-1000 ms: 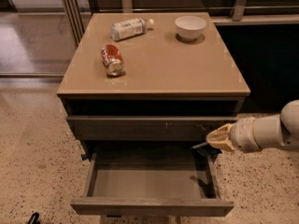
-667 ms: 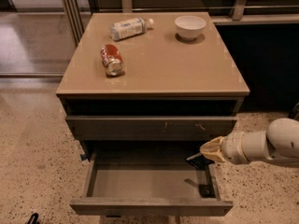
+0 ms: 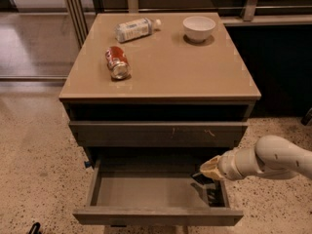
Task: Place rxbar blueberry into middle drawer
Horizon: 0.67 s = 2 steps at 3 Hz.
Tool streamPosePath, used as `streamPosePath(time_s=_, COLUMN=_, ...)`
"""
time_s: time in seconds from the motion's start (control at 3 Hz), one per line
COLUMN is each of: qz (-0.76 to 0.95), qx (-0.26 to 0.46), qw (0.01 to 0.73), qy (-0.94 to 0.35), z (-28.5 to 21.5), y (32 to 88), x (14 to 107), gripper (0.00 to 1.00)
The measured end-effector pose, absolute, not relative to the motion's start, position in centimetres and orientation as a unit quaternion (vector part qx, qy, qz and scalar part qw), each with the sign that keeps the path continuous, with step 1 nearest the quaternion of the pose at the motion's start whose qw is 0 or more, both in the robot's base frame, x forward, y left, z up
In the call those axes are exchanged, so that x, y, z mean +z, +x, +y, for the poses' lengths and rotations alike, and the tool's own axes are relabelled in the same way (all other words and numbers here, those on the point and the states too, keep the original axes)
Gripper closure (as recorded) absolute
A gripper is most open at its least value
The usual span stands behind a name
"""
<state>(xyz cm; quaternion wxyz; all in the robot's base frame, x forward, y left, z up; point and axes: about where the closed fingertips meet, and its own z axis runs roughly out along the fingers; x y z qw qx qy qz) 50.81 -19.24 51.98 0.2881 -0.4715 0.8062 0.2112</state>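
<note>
The middle drawer (image 3: pixel 157 215) is pulled out at the bottom of the cabinet and shows a smooth grey tray. My gripper (image 3: pixel 206 186) reaches in from the right, on a cream-white arm, and hangs low over the drawer's right end. Its pale fingers are closed on a small dark flat bar, the rxbar blueberry (image 3: pixel 197 177), which sticks out to the left just above the tray floor. Much of the bar blends into the drawer's shadow.
The shut drawer front above (image 3: pixel 161 133) bears small pale scratch marks. On the tan cabinet top (image 3: pixel 195 77) lie a red soda can (image 3: pixel 117 62) and a white plastic bottle (image 3: pixel 135 29), both on their sides. A white bowl (image 3: pixel 199 28) stands there too. Speckled floor surrounds the cabinet.
My gripper has moved down and to the left, from beside the scratched drawer front into the right end of the open drawer, carrying the bar with it.
</note>
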Motion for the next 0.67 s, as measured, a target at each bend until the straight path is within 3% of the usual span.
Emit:
streamPosePath(time_s=0.33, qz=0.817, qx=0.221, qw=0.249, qy=-0.470, z=-18.88, y=51.02, x=47.83, gripper=1.00)
streamPosePath(time_s=0.67, qz=0.818, qx=0.222, qw=0.246, qy=-0.471, z=-18.74, y=50.96, x=47.50, gripper=0.73)
